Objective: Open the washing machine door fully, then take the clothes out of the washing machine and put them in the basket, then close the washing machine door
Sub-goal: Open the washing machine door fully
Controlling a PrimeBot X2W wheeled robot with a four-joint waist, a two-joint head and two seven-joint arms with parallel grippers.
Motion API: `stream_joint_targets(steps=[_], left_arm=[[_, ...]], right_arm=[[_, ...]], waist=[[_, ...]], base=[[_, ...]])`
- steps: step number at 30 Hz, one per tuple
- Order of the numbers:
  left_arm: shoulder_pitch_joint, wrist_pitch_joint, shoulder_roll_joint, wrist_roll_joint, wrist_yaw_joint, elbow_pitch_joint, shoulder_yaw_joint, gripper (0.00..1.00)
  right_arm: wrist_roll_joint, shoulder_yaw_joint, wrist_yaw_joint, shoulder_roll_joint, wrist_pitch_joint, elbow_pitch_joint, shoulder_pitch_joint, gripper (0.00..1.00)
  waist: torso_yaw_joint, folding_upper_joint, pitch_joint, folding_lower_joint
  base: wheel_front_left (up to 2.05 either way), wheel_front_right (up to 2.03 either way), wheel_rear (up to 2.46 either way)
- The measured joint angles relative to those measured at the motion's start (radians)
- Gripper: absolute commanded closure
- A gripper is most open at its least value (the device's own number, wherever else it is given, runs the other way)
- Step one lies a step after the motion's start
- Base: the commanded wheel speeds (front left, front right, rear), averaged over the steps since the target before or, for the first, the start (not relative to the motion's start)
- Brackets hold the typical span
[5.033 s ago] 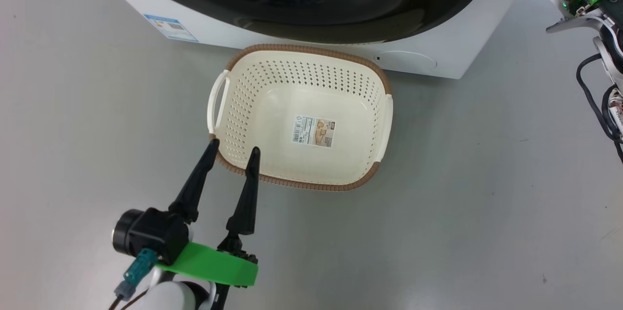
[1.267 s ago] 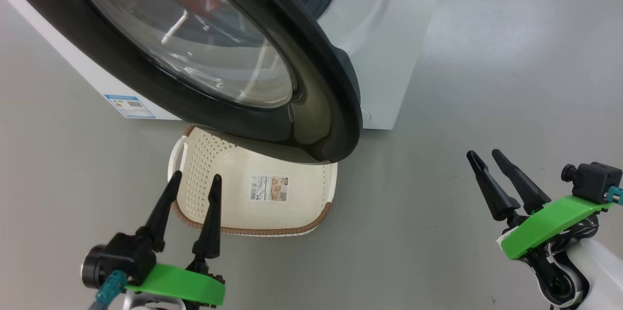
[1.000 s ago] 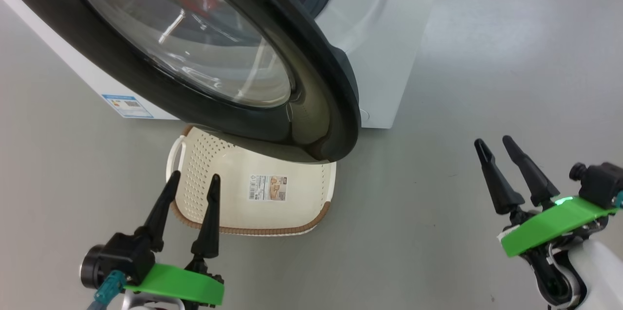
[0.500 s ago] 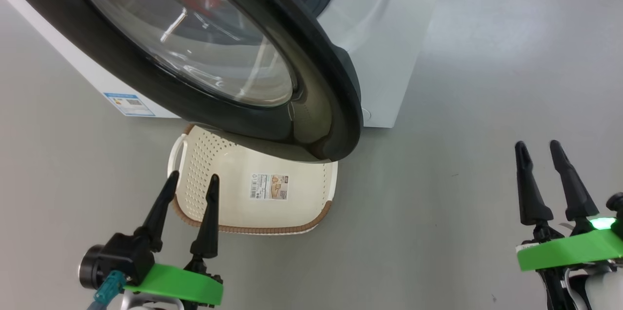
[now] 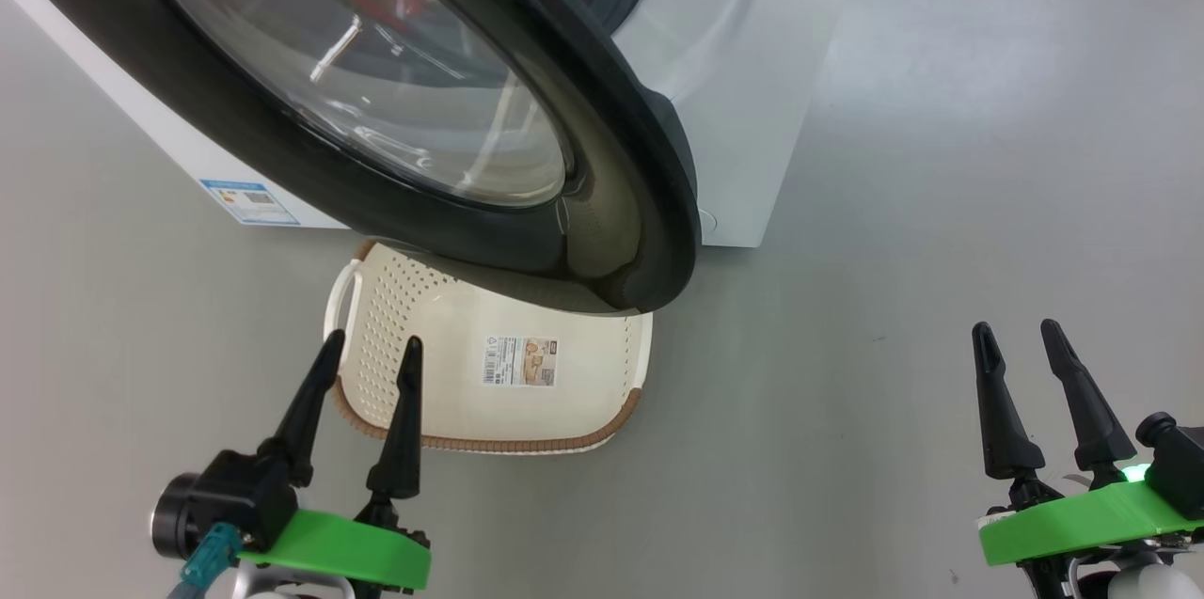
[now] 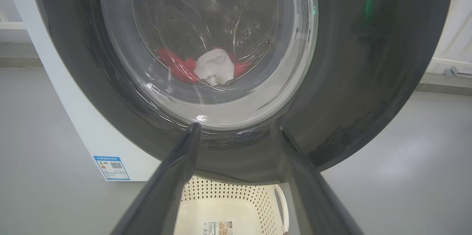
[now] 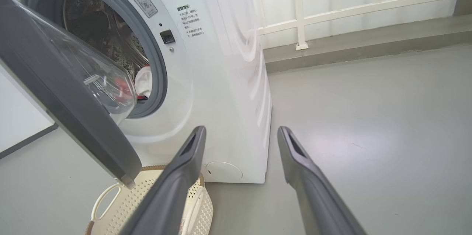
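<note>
Glossy grey floor (image 5: 941,157) stretches from one to five o'clock in the head view. In the right wrist view, a white railing (image 7: 298,6) stands at one o'clock above a grey kerb (image 7: 368,43); a white board (image 7: 18,117) shows at nine o'clock.

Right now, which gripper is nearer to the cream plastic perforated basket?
Left. The left gripper is at the cream basket's left rim; the right gripper is far to its right.
</note>
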State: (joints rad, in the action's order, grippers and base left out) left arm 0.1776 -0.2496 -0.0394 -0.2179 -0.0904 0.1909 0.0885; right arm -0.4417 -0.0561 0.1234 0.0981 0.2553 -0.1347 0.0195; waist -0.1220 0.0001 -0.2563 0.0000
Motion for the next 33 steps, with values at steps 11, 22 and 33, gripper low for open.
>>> stream_joint_targets(steps=[11,22,33], left_arm=[[0.000,0.000,0.000,0.000,-0.007,0.000,0.000,0.00],[0.000,0.000,0.000,0.000,-0.007,0.000,0.005,0.00],[-0.004,0.000,0.000,-0.004,-0.004,-0.007,0.032,0.00]], right_arm=[[0.002,0.006,0.000,0.001,0.000,0.001,0.001,0.00],[-0.098,0.053,0.001,0.001,0.000,0.003,0.036,1.00],[-0.336,0.192,0.001,0.046,0.000,0.000,0.232,1.00]], waist=[[-0.002,0.0000,0.006,0.0000],[-0.004,0.0000,0.000,0.0000],[-0.023,-0.0001,-0.006,0.0000]], base=[[0.00,0.00,0.00],[0.00,0.00,0.00],[0.00,0.00,0.00]])
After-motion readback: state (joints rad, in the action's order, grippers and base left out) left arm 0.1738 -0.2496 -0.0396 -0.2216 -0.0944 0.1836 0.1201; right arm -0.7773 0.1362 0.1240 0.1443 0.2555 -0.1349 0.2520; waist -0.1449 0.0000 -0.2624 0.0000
